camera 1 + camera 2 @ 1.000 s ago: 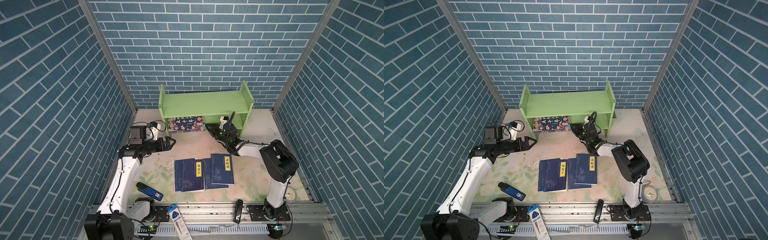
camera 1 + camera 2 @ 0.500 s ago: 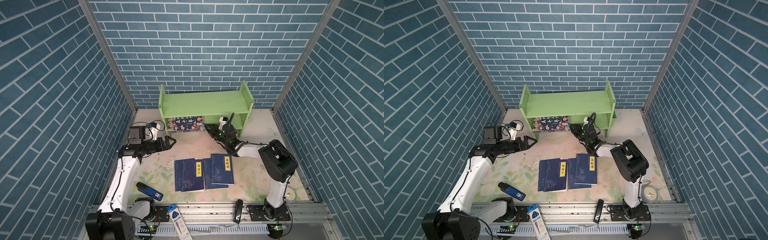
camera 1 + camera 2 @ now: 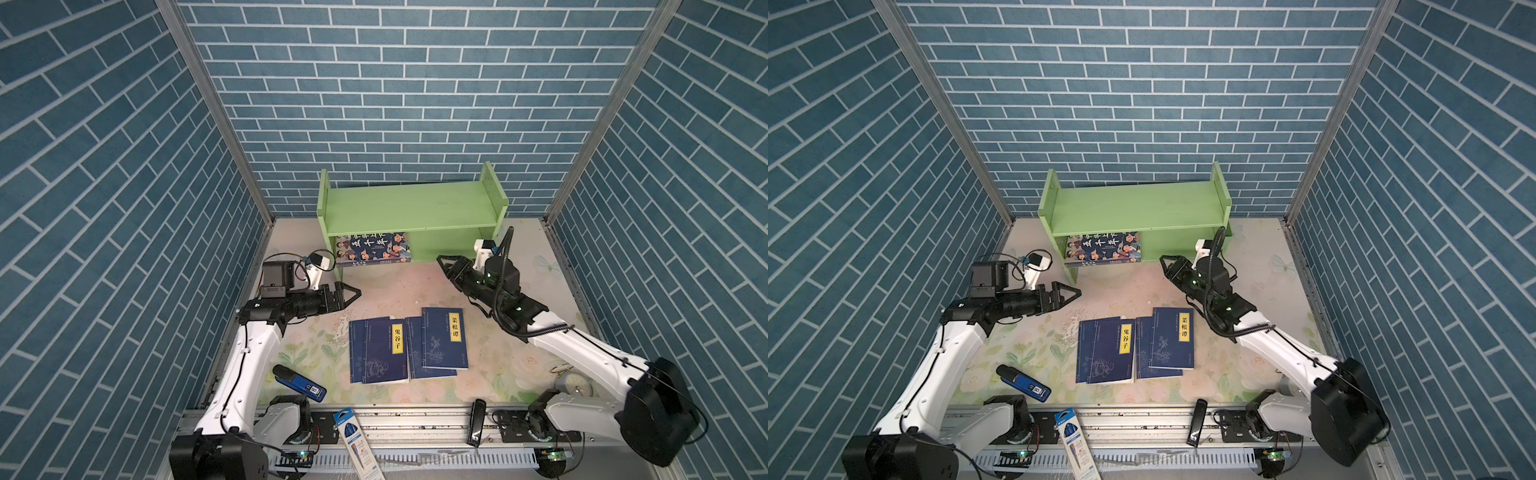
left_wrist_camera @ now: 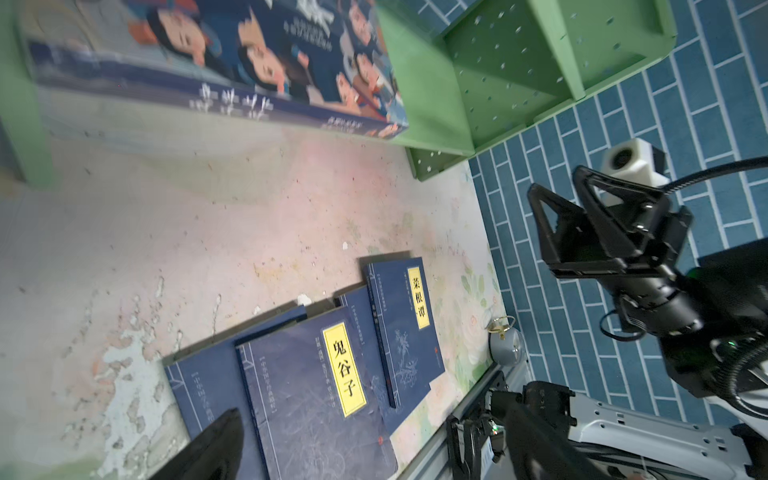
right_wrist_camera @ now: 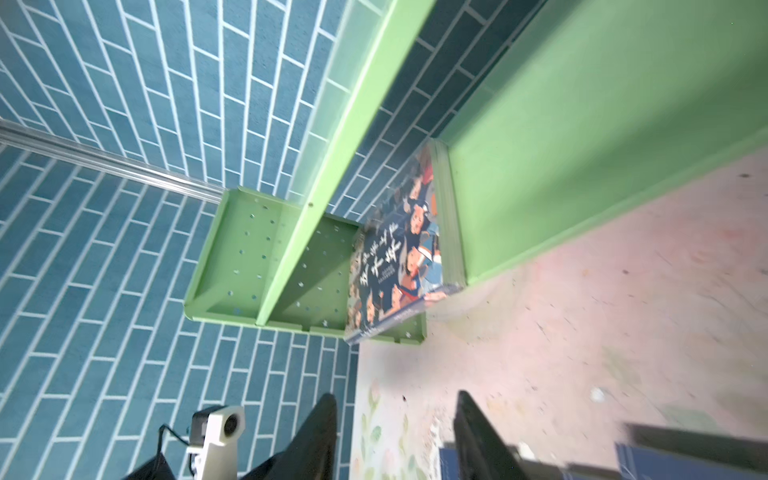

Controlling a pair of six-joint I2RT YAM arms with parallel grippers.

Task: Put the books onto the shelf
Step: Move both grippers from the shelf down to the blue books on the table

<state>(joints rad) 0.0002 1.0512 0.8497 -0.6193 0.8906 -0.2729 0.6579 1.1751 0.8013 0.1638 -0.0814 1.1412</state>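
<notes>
The light green shelf [image 3: 411, 208] [image 3: 1133, 205] stands against the back wall. A cartoon-faced book [image 3: 372, 248] [image 3: 1102, 248] lies flat on its lower tier at the left end, overhanging the front edge. Several navy books [image 3: 378, 349] [image 3: 1106, 349] with yellow labels lie overlapped on the table's middle. My left gripper [image 3: 355, 293] [image 3: 1075, 293] hovers open left of them, holding nothing. My right gripper [image 3: 442, 262] [image 3: 1165, 262] is open and empty, in front of the shelf's right half. In the right wrist view, its fingers [image 5: 320, 432] frame bare table short of the cartoon book [image 5: 399, 257].
A blue handheld device [image 3: 299, 384] lies near the front left. A pen package [image 3: 357, 440] and a black stick-shaped object [image 3: 476, 422] rest on the front rail. A small round metal object [image 3: 571, 380] sits by the right arm's base. Brick-patterned walls close in three sides.
My right gripper has opened and pulled back to the right, away from the cartoon book. The book stays on the lower tier. The left arm has barely moved.
</notes>
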